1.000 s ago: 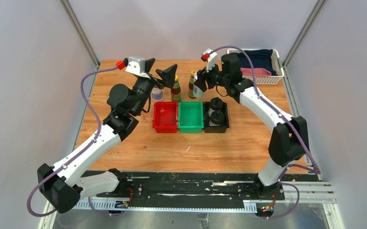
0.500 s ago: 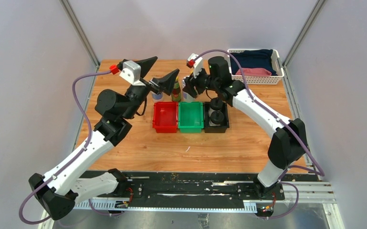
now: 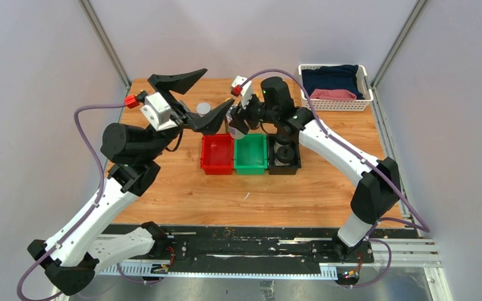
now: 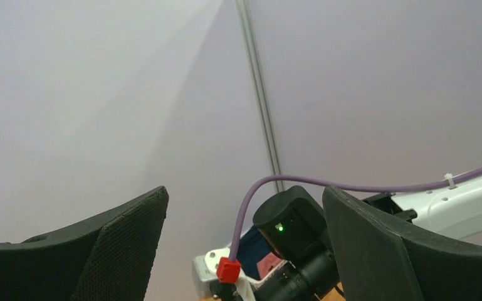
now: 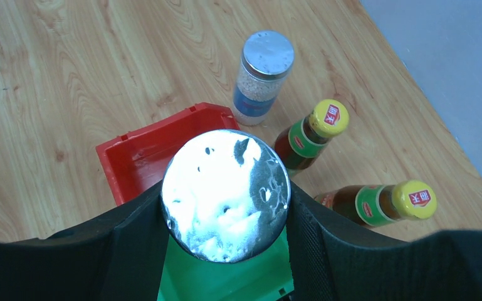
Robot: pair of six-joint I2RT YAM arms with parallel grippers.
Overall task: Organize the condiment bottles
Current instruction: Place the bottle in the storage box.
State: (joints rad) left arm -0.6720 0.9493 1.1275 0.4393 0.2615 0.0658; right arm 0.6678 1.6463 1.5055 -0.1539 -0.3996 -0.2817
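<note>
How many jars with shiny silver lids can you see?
2. One silver-lidded jar is held in the right gripper, up by the red plastic bin; the other jar stands on the wooden table beyond that bin. More might be hidden.

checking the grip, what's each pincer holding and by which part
Right pincer: silver-lidded round jar, clamped on opposite sides near its lid. Left pincer: open, holding nothing.
</note>
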